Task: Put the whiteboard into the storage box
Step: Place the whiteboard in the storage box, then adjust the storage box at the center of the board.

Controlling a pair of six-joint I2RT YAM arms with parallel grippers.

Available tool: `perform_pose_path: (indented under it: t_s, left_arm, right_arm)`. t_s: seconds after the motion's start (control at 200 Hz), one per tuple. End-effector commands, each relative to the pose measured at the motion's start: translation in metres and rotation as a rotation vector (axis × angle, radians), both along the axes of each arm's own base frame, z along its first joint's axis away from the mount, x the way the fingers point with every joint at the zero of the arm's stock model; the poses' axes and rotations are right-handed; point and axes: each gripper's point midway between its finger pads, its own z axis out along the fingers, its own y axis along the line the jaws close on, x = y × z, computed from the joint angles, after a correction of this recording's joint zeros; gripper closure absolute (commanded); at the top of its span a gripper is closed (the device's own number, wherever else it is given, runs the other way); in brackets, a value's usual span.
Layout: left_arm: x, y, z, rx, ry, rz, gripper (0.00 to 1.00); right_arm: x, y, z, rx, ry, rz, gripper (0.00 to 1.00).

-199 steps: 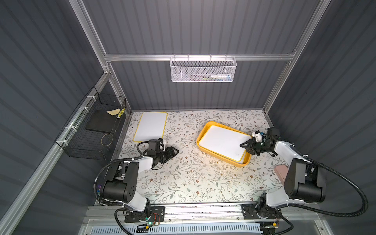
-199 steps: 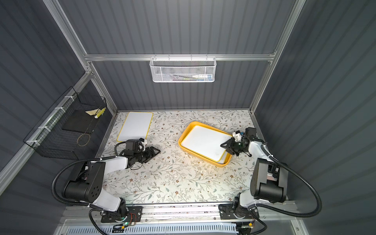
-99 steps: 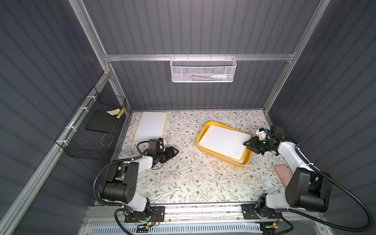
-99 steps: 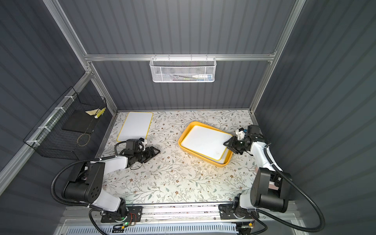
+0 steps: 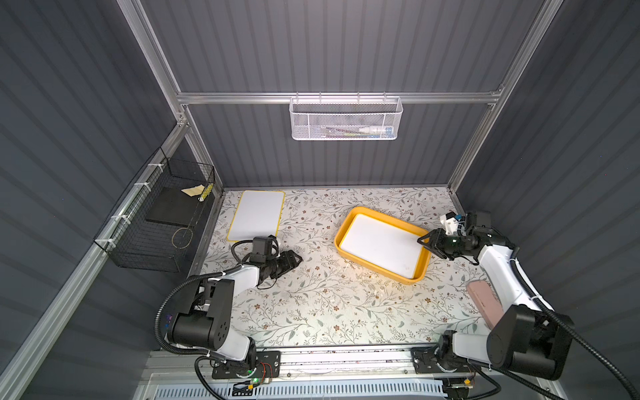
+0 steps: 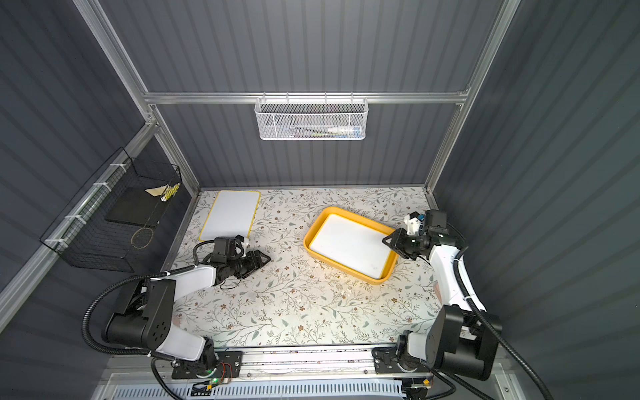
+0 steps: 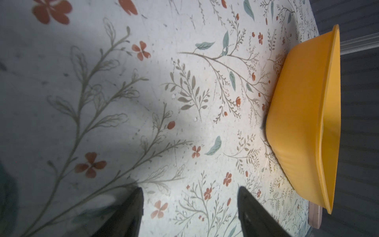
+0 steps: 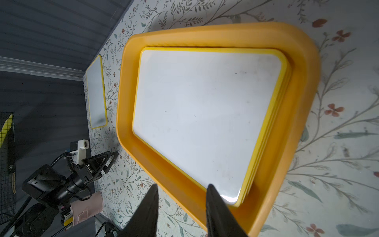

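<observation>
- left gripper (image 5: 295, 259): fingers spread, empty, low over table (image 5: 329, 304).
- right gripper (image 5: 425, 243): fingers parted, empty, raised clear above storage box (image 5: 375, 266) rim; pulling away would not snag it.
- whiteboard (image 5: 382, 242) flat inside the box; second whiteboard (image 5: 258, 214) outside, far-left.

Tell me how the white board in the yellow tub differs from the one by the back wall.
The boxed whiteboard lies inside the storage box; the loose whiteboard lies on the bare table. The boxed whiteboard sits slanted to the back wall; the loose whiteboard nearly square to it. The boxed whiteboard seems to top a stack; the loose whiteboard looks single. Both are white with yellow rims.
</observation>
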Motion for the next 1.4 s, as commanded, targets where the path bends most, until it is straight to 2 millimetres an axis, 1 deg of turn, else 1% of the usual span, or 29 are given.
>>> perform_pose_path:
  t_s: [0.0,0.18,0.31,0.41,0.48,0.495,0.576,0.686,0.776,0.916,0.941,1.146,1.206,1.286,1.396]
  left_arm:
    - [0.002,0.003,0.006,0.039,-0.011,-0.005,0.27]
    - [0.005,0.006,0.009,0.054,-0.016,0.009,0.27]
    - [0.007,0.008,0.011,0.064,-0.017,0.019,0.27]
    - [0.009,0.007,0.014,0.063,-0.017,0.018,0.27]
    - [0.009,0.007,0.016,0.065,-0.019,0.017,0.27]
    - [0.011,0.011,0.015,0.088,-0.023,0.033,0.27]
    - [0.012,0.016,0.016,0.116,-0.024,0.046,0.27]
    - [0.012,0.020,0.017,0.139,-0.022,0.056,0.27]
    - [0.013,0.020,0.017,0.138,-0.022,0.056,0.27]
    - [0.013,0.021,0.015,0.142,-0.018,0.063,0.27]
    - [0.013,0.021,0.015,0.142,-0.018,0.062,0.27]
    - [0.011,0.022,0.014,0.139,-0.016,0.070,0.27]
    - [0.010,0.022,0.013,0.138,-0.014,0.070,0.27]
    - [0.010,0.021,0.013,0.136,-0.012,0.068,0.27]
    - [0.009,0.023,0.011,0.143,-0.009,0.071,0.27]
  right_arm:
    - [-0.005,0.018,0.019,0.009,-0.045,0.051,0.60]
    - [-0.011,0.043,0.020,0.013,-0.072,0.113,0.60]
    - [-0.015,0.072,0.020,0.028,-0.124,0.189,0.60]
    - [-0.019,0.091,0.019,-0.019,-0.147,0.246,0.60]
    - [-0.020,0.101,0.019,-0.068,-0.171,0.272,0.60]
    - [-0.021,0.103,0.019,-0.076,-0.176,0.278,0.60]
    - [-0.022,0.113,0.021,-0.101,-0.204,0.306,0.60]
    - [-0.026,0.137,0.024,-0.088,-0.234,0.371,0.59]
    - [-0.030,0.161,0.018,-0.104,-0.243,0.440,0.58]
    - [-0.039,0.194,0.002,-0.123,-0.212,0.544,0.57]
    - [-0.037,0.202,0.005,-0.115,-0.235,0.556,0.57]
    - [-0.049,0.250,-0.009,-0.109,-0.226,0.682,0.55]
    - [-0.051,0.262,-0.013,-0.113,-0.219,0.710,0.55]
    - [-0.054,0.277,-0.024,-0.120,-0.199,0.742,0.54]
    - [-0.048,0.291,-0.041,-0.137,-0.161,0.762,0.53]
